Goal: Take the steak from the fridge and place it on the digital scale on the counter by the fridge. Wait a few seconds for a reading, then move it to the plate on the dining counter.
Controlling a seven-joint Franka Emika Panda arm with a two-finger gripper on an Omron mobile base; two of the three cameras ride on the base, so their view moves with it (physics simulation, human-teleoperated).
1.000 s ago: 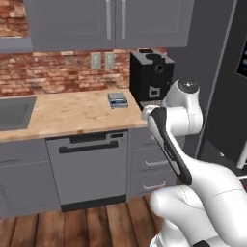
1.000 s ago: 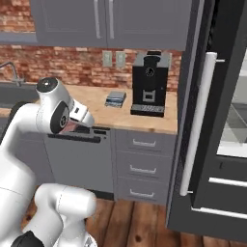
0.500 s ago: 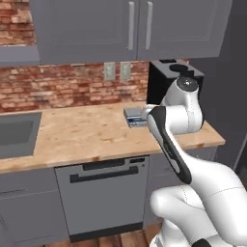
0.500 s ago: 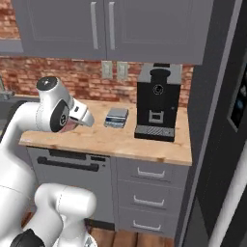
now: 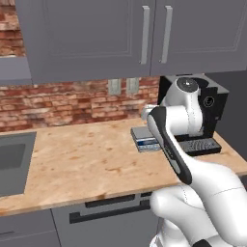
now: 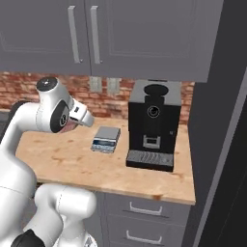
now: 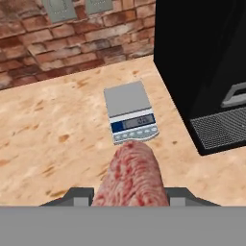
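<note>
Hand view is showing one steak [image 7: 131,175], a mottled pinkish-red slab, sitting between the two fingers of the claw [image 7: 129,196], which is pinching it from either side with the jaws only narrowly apart. The meat is hanging above the wood-grain table [image 7: 43,139], with its far tip pointing at the one digital scale [image 7: 130,117]. That scale is lying flat on the table, grey pan toward the brick wall [image 7: 72,38] and blue display strip toward the camera, and nothing is resting on it.

Just to one side of the scale, one black coffee machine [image 7: 206,67] is standing, its perforated drip tray [image 7: 218,127] close to the scale's corner but apart from it. Two grey wall outlets [image 7: 77,7] are showing on the brick above.

From the right base view, the scale [image 6: 106,139] is lying between the white arm's wrist [image 6: 79,116] and the coffee machine [image 6: 154,125], under two grey cupboard doors [image 6: 82,34] with bar handles. In the left base view, the arm [image 5: 178,125] is covering part of the scale [image 5: 144,137], and one sink [image 5: 14,161] is sitting far along the table.
</note>
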